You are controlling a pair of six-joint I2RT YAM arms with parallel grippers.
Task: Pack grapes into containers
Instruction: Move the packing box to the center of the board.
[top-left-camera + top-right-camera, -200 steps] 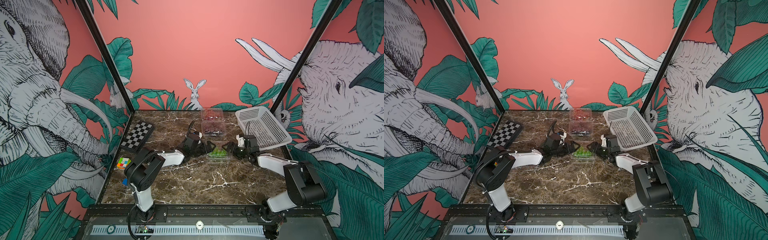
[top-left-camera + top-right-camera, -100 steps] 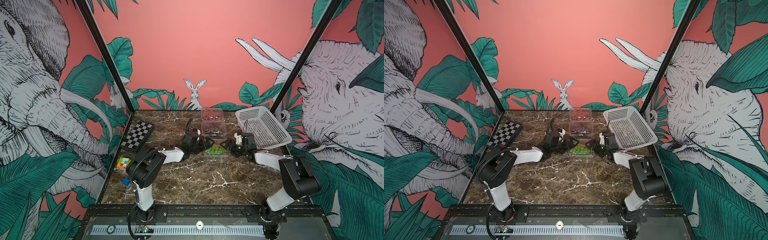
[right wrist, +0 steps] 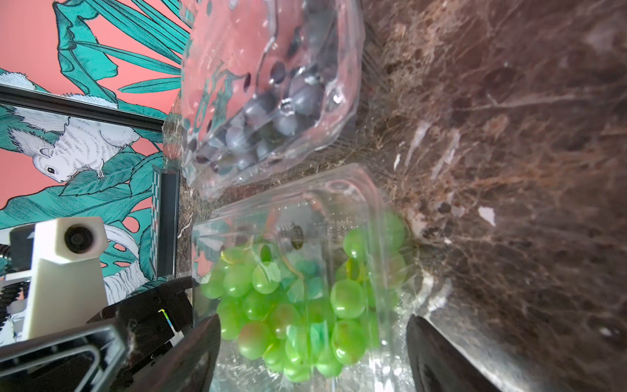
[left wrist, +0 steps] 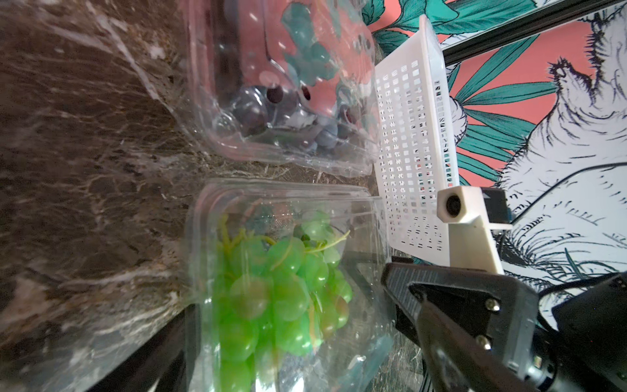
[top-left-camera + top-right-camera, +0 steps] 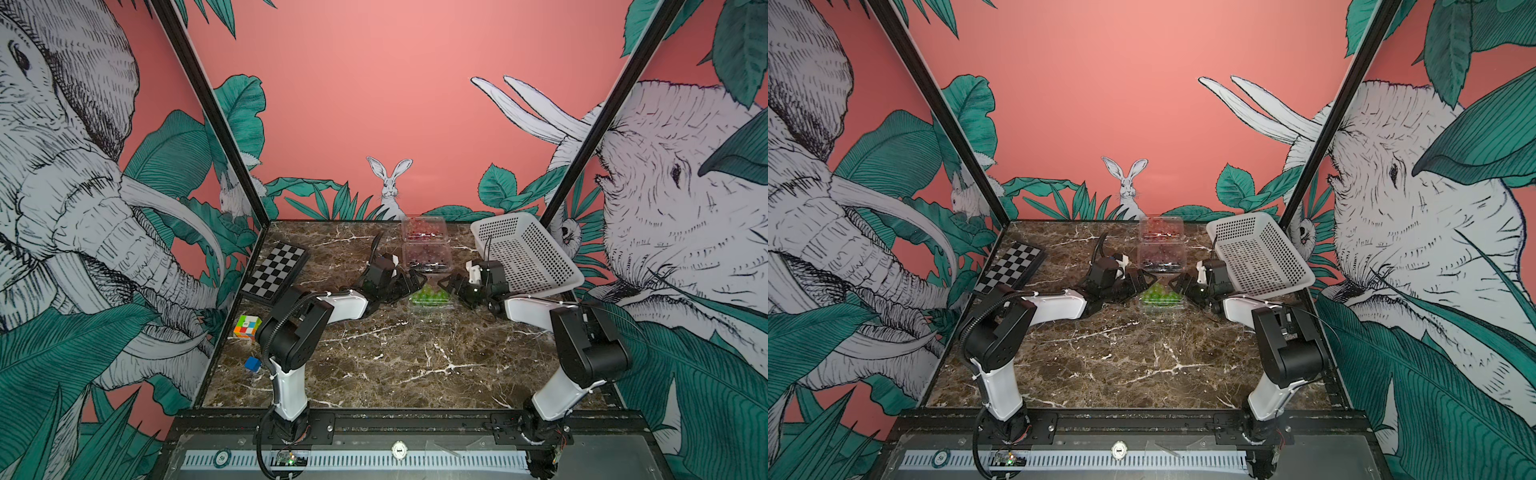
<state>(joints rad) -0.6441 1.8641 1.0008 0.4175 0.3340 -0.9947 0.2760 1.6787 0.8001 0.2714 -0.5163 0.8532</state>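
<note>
Bright green grapes (image 5: 430, 296), dark purple grapes (image 4: 252, 108), white perforated basket (image 5: 523, 253), black-and-white chequered board (image 5: 276, 270), brown veined table (image 5: 395, 361).

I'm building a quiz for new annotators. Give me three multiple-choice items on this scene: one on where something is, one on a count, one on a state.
1. Where is the green-grape clamshell?
A) just in front of the dark-grape clamshell
B) on the chessboard
C) beside the blue cube

2. How many clear clamshells hold grapes?
A) one
B) two
C) three

3. The white perforated basket is:
A) full of grapes
B) empty
C) upside down

Key:
1 A, in both top views it is the nearest in the row.
2 C, green and dark ones, plus a red-grape clamshell at the back.
3 B, its bare floor shows.
</note>
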